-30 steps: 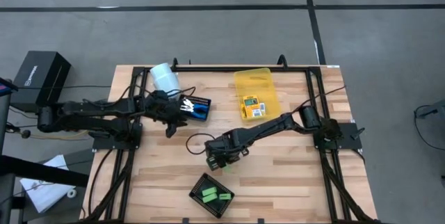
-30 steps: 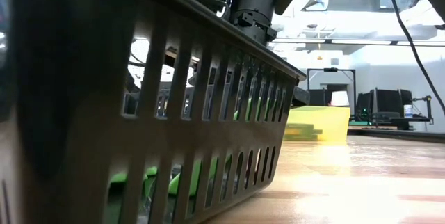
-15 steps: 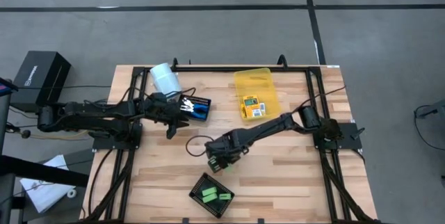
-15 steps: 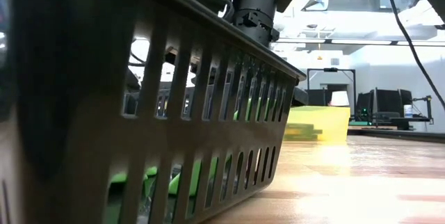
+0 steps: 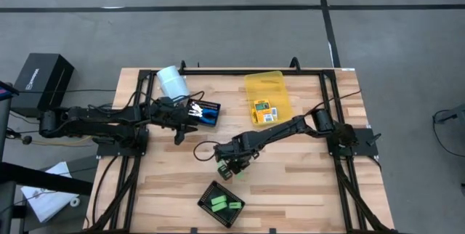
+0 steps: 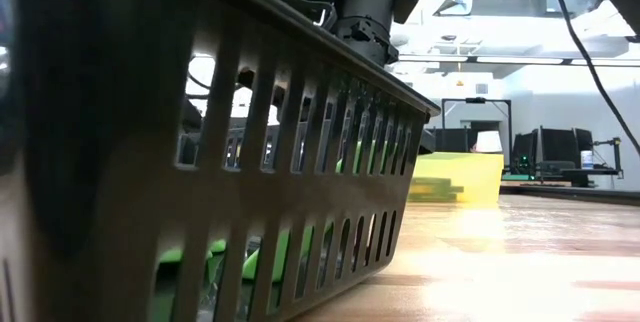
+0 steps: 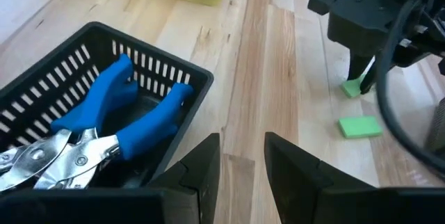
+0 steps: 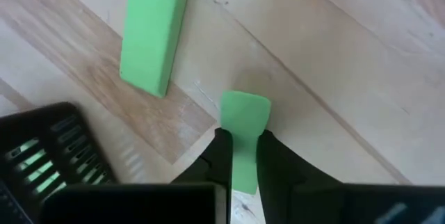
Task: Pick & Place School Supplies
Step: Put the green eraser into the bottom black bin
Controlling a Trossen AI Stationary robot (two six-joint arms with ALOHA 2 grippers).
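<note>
My right gripper [image 5: 227,168] stands over the middle of the table, shut on a small light-green oblong piece [image 8: 244,116]. A second green piece [image 8: 153,33] lies flat on the wood beside it. Three more green pieces [image 5: 225,205] lie in a black tray [image 5: 209,189] near the table's near edge. My left gripper [image 7: 243,175] is open and touches nothing; it hovers beside another black tray [image 7: 160,60] that holds blue-handled tools [image 7: 132,106]. Yellow-orange packs [image 5: 264,110] lie in the yellow bin [image 5: 263,78]. My right gripper pinches the green piece between its two fingers [image 8: 221,154], at one end [image 8: 243,147] of the piece. The fingers come from above, pointing down. The piece is between their tips, its free end at or just above the tabletop; I cannot tell which.
A pale white-blue cylinder [image 5: 171,81] stands at the far left of the table, behind the left arm. In the low view the near black tray [image 6: 250,162] fills most of the picture. Bare wood lies between the bin and the near tray.
My right gripper has shifted a little toward the table's left, keeping the green piece between its fingers. The left arm has kept still.
</note>
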